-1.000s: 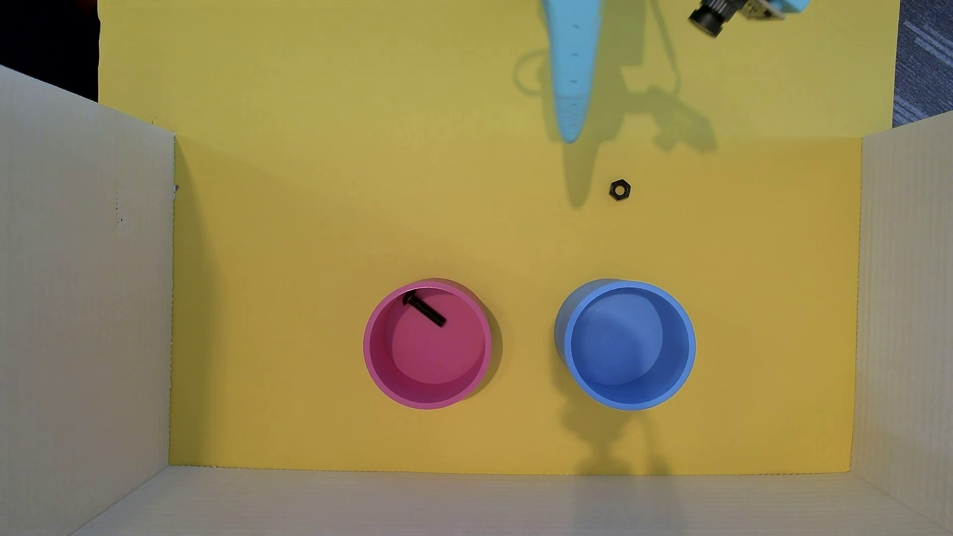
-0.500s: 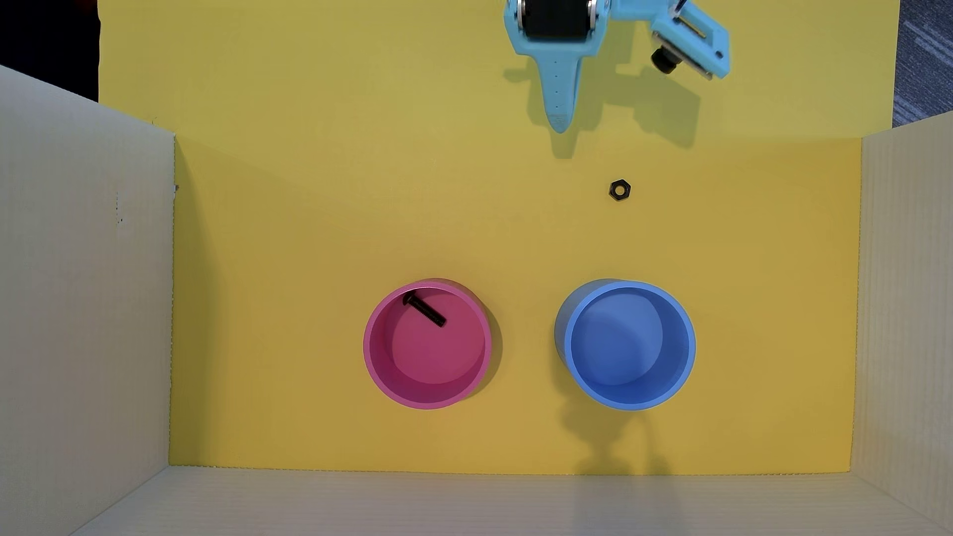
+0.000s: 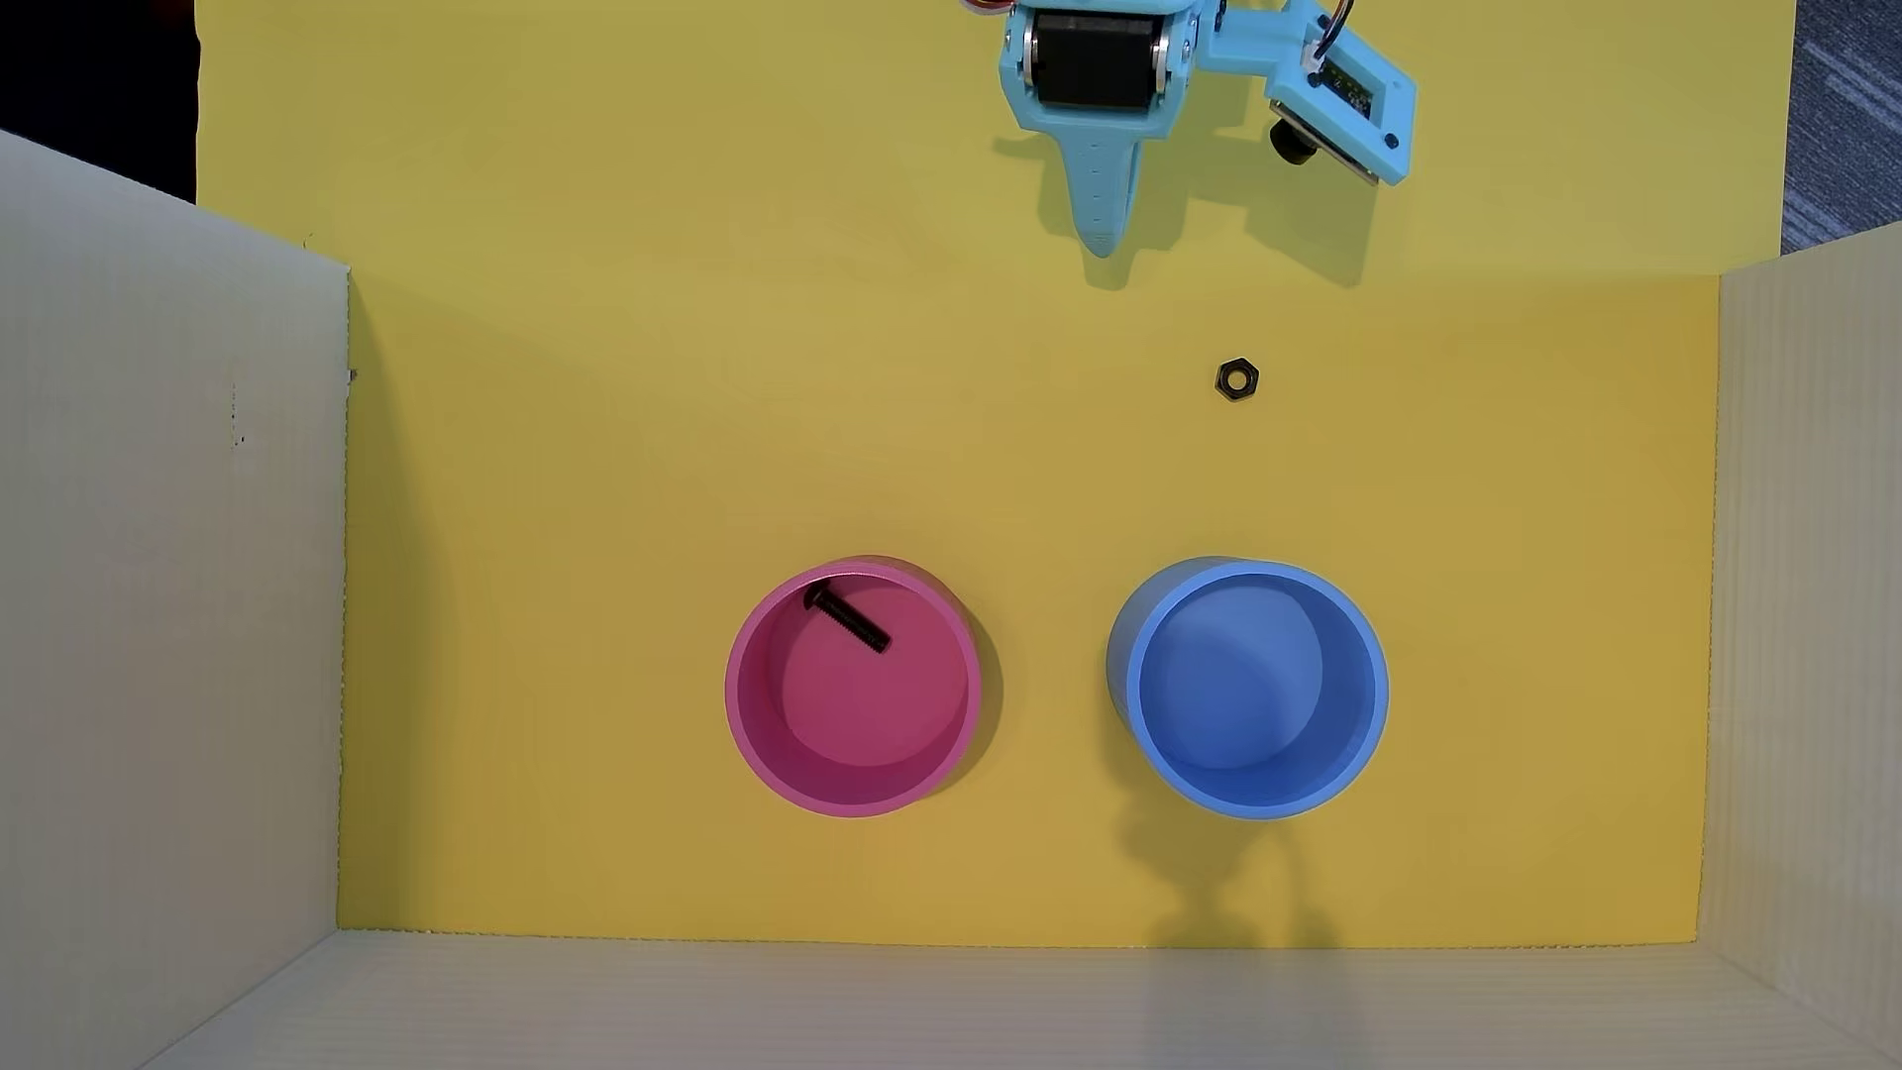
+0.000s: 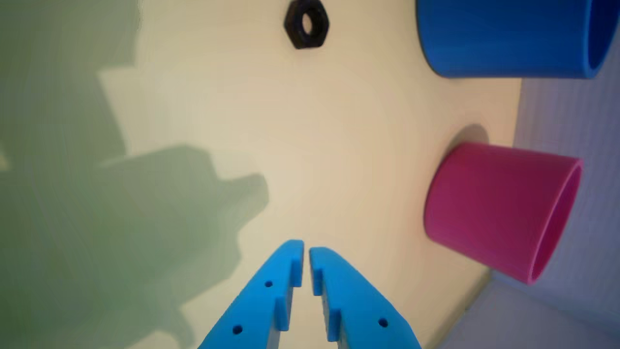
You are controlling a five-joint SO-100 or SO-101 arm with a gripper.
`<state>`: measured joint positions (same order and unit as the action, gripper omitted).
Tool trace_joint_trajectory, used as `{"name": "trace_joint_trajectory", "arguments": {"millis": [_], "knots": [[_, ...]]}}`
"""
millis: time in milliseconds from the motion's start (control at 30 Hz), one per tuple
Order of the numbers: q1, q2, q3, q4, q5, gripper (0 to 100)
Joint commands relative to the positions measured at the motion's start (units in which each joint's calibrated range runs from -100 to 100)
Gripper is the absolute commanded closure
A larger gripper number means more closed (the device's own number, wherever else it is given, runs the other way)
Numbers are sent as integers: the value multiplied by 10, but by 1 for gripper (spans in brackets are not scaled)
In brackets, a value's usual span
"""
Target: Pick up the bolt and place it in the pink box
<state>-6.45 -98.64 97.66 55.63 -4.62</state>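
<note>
Black and threaded, the bolt [image 3: 847,617] lies inside the pink box [image 3: 743,710], a round open tub, in the overhead view. It rests on the tub's floor near the upper-left part of the wall, its head toward the rim and its shank slanting down to the right. Nothing touches it. To the right of the pink box in that view, apart from it, stands a blue tub [image 3: 1379,700] of like shape, with nothing seen in it. Both stand on the yellow bench [image 3: 618,463], which is walled on three sides by pale corrugated board [image 3: 165,617]. A black hex nut [image 3: 1236,379] lies flat on the bench above the blue tub, well apart from both tubs. The light-blue gripper [image 3: 1101,245] is at the top of the overhead view, pointing down the picture, up and to the left of the nut and far from the pink box; its shadow falls just beside it on the bench. In the wrist view the gripper [image 4: 306,252] enters from the bottom edge with its tips nearly pressed together, only a thin slit between them, and nothing held. That view lies turned: the nut [image 4: 306,23] sits at the top, the blue tub [image 4: 503,39] at upper right and the pink box [image 4: 494,208] at right, both seen from the side, so the bolt is hidden there.
</note>
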Motion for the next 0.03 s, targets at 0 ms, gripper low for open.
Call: {"name": "trace_joint_trajectory", "arguments": {"millis": [0], "knots": [[1,-2,-3,2,-1,98]]}}
